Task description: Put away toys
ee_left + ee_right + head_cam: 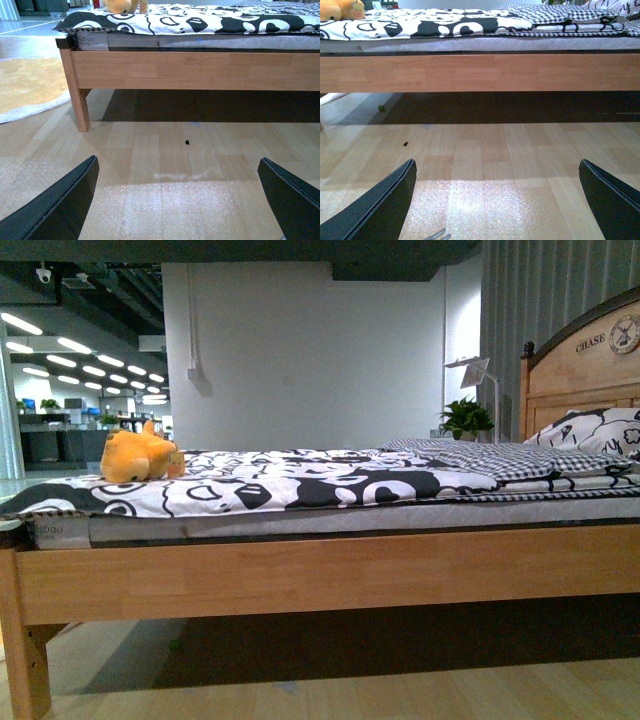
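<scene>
The plush toy (137, 457) lies at a corner of the bed (330, 580); our left claw (177, 159) and right claw (496, 161) hang wide open, empty, near the floor (160, 150). Rising carelessly, we may strike the bed.

A light wooden bed frame (330, 575) stands on pale plank flooring (165, 165). A black-and-white cartoon-print duvet (290, 485) covers the mattress, and a grey checked blanket (500, 458) lies near the arched wooden headboard (585, 370). A green potted plant (466, 418) stands beyond the bed's far edge. A tan rug (25, 90) lies beside a corner leg.
</scene>
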Robot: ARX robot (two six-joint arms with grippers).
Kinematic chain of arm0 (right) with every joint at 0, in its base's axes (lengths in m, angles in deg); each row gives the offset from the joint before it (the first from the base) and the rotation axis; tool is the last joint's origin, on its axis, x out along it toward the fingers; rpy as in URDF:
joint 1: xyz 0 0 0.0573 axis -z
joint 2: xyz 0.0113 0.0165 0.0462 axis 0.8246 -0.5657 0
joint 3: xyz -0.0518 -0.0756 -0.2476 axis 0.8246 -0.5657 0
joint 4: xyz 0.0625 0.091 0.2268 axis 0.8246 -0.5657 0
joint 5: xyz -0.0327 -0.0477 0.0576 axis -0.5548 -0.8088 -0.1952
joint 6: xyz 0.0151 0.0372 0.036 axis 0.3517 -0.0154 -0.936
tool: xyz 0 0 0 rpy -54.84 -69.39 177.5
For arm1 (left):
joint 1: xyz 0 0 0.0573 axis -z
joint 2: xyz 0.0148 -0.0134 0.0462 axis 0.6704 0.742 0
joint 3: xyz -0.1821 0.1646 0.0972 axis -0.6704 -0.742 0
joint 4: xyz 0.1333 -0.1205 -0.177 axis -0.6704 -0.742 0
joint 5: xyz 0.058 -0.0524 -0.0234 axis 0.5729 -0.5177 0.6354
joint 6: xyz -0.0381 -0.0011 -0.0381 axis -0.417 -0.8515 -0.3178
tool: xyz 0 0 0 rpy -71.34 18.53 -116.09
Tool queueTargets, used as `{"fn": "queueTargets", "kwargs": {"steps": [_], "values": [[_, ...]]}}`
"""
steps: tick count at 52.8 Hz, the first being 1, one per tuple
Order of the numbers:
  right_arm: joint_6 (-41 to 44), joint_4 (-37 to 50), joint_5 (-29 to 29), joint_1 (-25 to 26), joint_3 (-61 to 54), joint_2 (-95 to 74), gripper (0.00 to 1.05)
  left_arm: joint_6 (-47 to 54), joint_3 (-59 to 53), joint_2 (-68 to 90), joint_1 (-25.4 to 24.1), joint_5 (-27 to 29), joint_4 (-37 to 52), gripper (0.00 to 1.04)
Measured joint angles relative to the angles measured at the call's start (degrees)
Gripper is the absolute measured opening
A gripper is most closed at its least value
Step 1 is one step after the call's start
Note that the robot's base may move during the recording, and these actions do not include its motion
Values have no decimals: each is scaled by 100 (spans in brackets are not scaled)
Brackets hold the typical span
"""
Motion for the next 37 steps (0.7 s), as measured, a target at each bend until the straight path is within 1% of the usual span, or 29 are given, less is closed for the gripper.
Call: {"fn": "queueTargets", "kwargs": {"steps": [37], "values": [[0,0,0,0,0,0,98,0,0,0,0,0,0,98]]}}
